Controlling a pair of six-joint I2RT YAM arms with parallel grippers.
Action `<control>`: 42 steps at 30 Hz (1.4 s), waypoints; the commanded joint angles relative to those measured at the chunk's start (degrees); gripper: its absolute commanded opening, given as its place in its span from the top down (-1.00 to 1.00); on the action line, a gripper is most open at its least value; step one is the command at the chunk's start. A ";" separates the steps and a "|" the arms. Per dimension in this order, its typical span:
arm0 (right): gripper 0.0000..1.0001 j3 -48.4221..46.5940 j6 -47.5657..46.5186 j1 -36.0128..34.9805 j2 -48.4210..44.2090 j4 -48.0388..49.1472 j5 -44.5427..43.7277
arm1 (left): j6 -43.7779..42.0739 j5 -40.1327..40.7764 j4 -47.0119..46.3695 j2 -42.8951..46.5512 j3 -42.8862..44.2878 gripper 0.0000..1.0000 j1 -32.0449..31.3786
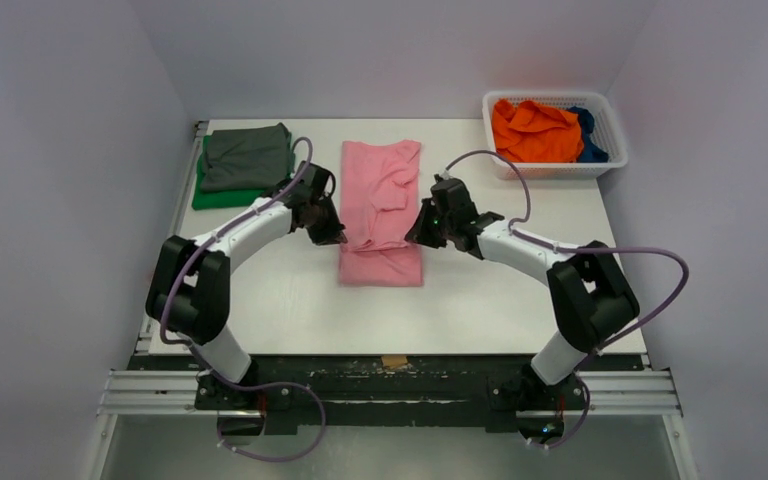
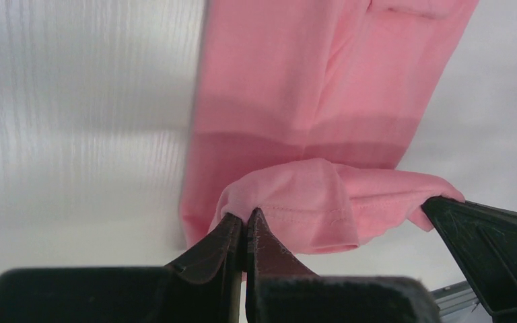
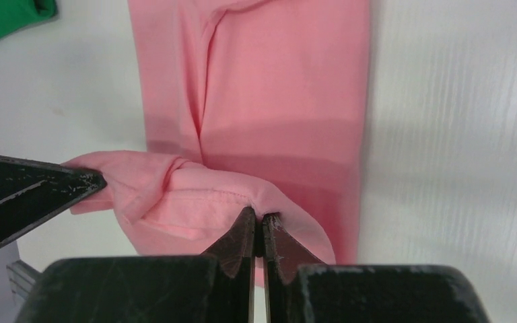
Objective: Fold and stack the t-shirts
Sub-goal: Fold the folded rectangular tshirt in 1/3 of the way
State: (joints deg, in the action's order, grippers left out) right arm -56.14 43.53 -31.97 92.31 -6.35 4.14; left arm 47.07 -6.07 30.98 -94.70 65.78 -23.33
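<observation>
The pink t-shirt (image 1: 380,205) lies as a long narrow strip in the middle of the table. My left gripper (image 1: 332,236) is shut on its hem at the left side, and my right gripper (image 1: 416,232) is shut on the same hem at the right side. The hem is lifted off the table between them, above the cloth lying flat below. The left wrist view shows the pinched hem (image 2: 289,202) at my left gripper (image 2: 246,219). The right wrist view shows the hem (image 3: 195,195) at my right gripper (image 3: 257,219). A grey t-shirt (image 1: 248,155) lies folded on a green one (image 1: 215,198) at the back left.
A white mesh basket (image 1: 610,120) at the back right holds the orange t-shirt (image 1: 532,130) and the dark blue one (image 1: 588,135). The table's front edge (image 1: 390,352) runs close to the arm bases. Grey walls close in on both sides.
</observation>
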 commanded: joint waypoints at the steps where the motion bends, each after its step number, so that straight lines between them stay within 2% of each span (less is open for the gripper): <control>1: 1.00 -5.42 -3.01 1.94 3.46 2.94 0.87 | -2.40 -1.12 -1.05 -2.24 4.72 1.00 1.97; 14: 1.00 -10.69 -2.88 5.82 11.29 7.06 2.70 | -5.43 -1.33 0.15 -13.04 15.90 1.00 4.90; 16: 0.96 -11.67 -2.61 6.48 12.44 7.48 3.27 | -6.06 -1.66 0.42 -14.91 17.78 0.92 5.25; 17: 0.91 -12.18 -2.43 6.74 13.04 7.52 3.51 | -6.60 -2.07 0.80 -16.00 18.90 0.81 5.37; 18: 0.82 -12.86 -2.52 7.00 13.59 7.14 4.12 | -7.35 -2.81 1.76 -16.93 20.07 0.63 5.52; 19: 0.57 -13.59 -2.88 7.40 14.06 6.77 4.43 | -7.68 -2.92 2.55 -17.51 21.22 0.37 5.64; 20: 0.21 -14.63 -3.50 7.55 14.31 6.47 4.72 | -7.63 -2.55 2.97 -17.58 21.84 0.03 5.77; 21: -0.02 -15.31 -4.23 7.62 14.33 6.44 4.37 | -7.67 -2.26 2.85 -17.23 21.97 -0.28 5.88; 22: -0.18 -16.16 -4.99 7.62 14.19 5.21 3.85 | -7.78 -1.77 2.85 -16.66 22.09 -0.75 6.00; 23: -0.30 -17.07 -5.67 7.62 13.94 3.88 3.30 | -8.20 -1.46 2.92 -15.75 22.25 -0.90 6.06; 25: -0.52 -17.75 -7.67 7.62 12.85 1.97 2.19 | -9.19 -1.13 3.70 -13.12 21.44 -0.97 6.02; 26: -0.57 -17.41 -8.35 7.66 12.07 0.99 0.82 | -9.16 -1.06 3.17 -11.21 19.83 -1.00 6.02; 28: -0.58 -15.35 -9.09 7.56 10.24 0.33 0.88 | -8.85 -1.25 1.16 -7.15 14.65 -1.00 5.94; 30: -0.58 -11.83 -10.25 6.84 8.15 2.14 4.57 | -8.67 -1.45 0.85 -3.50 9.87 -1.00 5.93; 33: -0.58 -8.89 -13.82 2.96 6.35 3.10 8.88 | -8.40 -1.38 0.13 2.19 1.60 -1.00 5.84; 37: -0.58 -9.68 -15.19 -2.42 9.41 2.66 9.69 | -6.33 -0.24 -1.39 10.17 -9.39 -1.00 5.84; 42: -0.58 -12.79 -14.02 -3.73 14.25 4.96 9.61 | -5.43 0.15 -1.98 15.26 -17.01 -1.00 5.84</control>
State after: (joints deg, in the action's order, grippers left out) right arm -65.67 30.52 -36.10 103.22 -3.40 12.88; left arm 40.16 -6.96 31.11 -82.78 52.84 -17.65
